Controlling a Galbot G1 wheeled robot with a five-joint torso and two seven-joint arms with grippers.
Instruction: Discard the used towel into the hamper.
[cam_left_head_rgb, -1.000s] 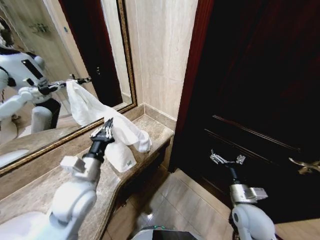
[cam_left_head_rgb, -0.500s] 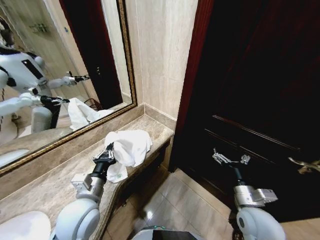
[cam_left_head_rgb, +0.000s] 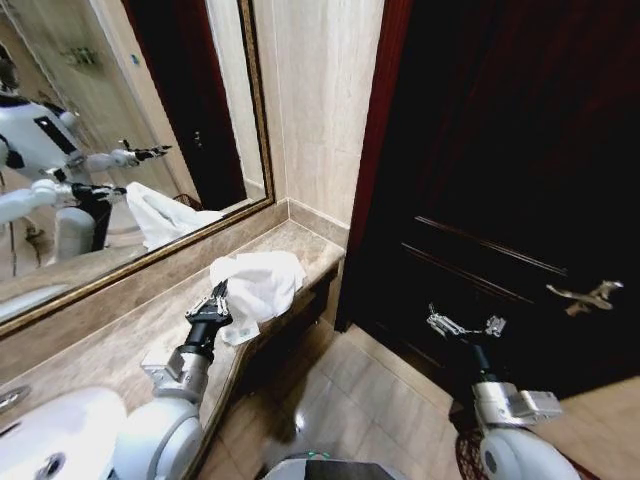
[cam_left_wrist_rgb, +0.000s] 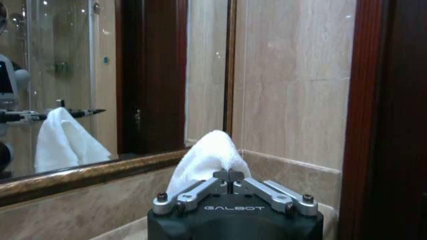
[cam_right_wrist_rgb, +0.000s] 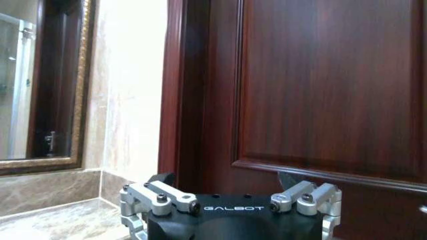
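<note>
The used towel (cam_left_head_rgb: 258, 281) is a white bunched cloth over the marble counter's (cam_left_head_rgb: 120, 345) end. My left gripper (cam_left_head_rgb: 216, 300) is shut on its near edge. From the left wrist, the towel (cam_left_wrist_rgb: 208, 155) rises in a peak above the closed left gripper (cam_left_wrist_rgb: 229, 176). My right gripper (cam_left_head_rgb: 462, 326) hangs open and holds nothing in front of the dark wooden door (cam_left_head_rgb: 520, 180). The right wrist view shows the right gripper (cam_right_wrist_rgb: 227, 196) with its fingers spread wide. A piece of the reddish-brown openwork hamper (cam_left_head_rgb: 463, 458) peeks out on the floor beside my right arm.
A gold-framed mirror (cam_left_head_rgb: 110, 150) behind the counter reflects me and the towel. A white sink (cam_left_head_rgb: 50, 435) sits at the counter's near left. The door has a metal handle (cam_left_head_rgb: 585, 295). Tiled floor (cam_left_head_rgb: 350, 400) lies between the counter and the door.
My left gripper came down a little to just above the counter with the towel still in it. The camera has shifted, so the door handle and sink now sit elsewhere in view.
</note>
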